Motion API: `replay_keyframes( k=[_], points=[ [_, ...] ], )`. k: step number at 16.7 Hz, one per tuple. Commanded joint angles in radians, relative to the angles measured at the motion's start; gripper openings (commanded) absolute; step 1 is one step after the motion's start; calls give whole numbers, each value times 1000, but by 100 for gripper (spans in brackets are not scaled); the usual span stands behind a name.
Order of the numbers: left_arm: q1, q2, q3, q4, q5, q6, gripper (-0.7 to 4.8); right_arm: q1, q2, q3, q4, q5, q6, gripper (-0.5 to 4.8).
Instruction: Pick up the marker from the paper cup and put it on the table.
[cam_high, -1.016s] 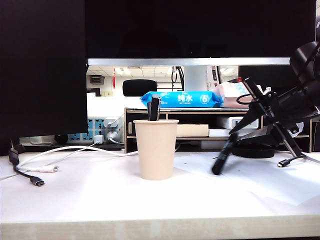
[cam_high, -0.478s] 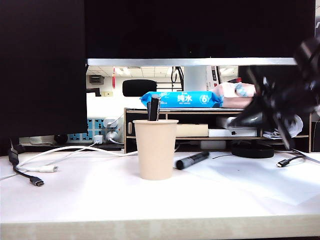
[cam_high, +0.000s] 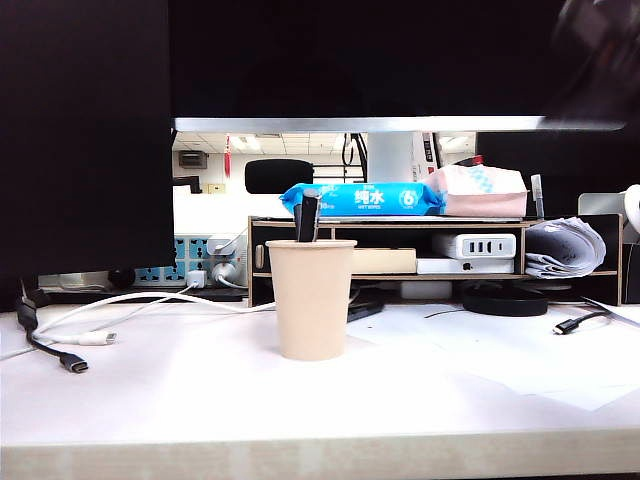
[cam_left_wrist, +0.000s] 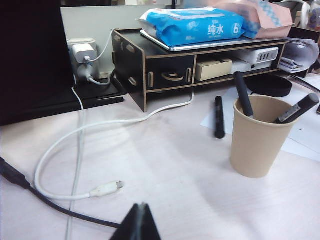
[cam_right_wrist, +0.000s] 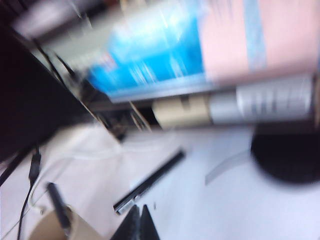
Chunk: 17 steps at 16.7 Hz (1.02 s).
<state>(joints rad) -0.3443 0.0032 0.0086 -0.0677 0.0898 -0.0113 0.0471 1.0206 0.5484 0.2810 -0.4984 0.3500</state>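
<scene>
The black marker (cam_left_wrist: 219, 116) lies flat on the white table (cam_high: 200, 400), just behind the beige paper cup (cam_high: 312, 300). In the exterior view only the marker's end (cam_high: 365, 311) shows past the cup. Two other dark pens (cam_left_wrist: 243, 93) (cam_left_wrist: 296, 108) still stand in the cup (cam_left_wrist: 260, 135). My right gripper (cam_right_wrist: 139, 212) is shut and holds nothing, high above the marker (cam_right_wrist: 150, 182); its arm is a dark blur (cam_high: 600, 55) at the exterior view's top right. My left gripper (cam_left_wrist: 141, 210) is shut and holds nothing, high over the table, well to the left of the cup.
A dark two-tier shelf stand (cam_high: 400, 255) with a blue wipes pack (cam_high: 365, 198) stands behind the cup. White and black cables (cam_high: 90, 335) lie on the left. Sheets of paper (cam_high: 520, 350) and a black round base (cam_high: 505, 300) lie on the right.
The right gripper let go of the tilted marker, which now lies on the table behind the cup. The right arm rose away to the upper right, and its jaws shut.
</scene>
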Motion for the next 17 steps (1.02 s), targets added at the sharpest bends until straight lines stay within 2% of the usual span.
replay_keyframes(
  k=[1, 5, 10, 11, 17],
  points=[
    [0, 0, 1, 9, 1, 8, -6, 0, -242, -97, 6, 4, -80, -6],
    [0, 0, 1, 9, 1, 8, -5, 0, -640, -331, -71, 90, -83, -6],
    [0, 0, 1, 9, 2, 8, -5, -1, -979, -544, -81, 235, -82, -5],
    [0, 0, 1, 8, 1, 8, -5, 0, -1022, -542, -142, 231, -82, -5],
    [1, 0, 1, 1, 2, 8, -5, -2, -1016, -542, -158, 230, -82, -5]
  ],
)
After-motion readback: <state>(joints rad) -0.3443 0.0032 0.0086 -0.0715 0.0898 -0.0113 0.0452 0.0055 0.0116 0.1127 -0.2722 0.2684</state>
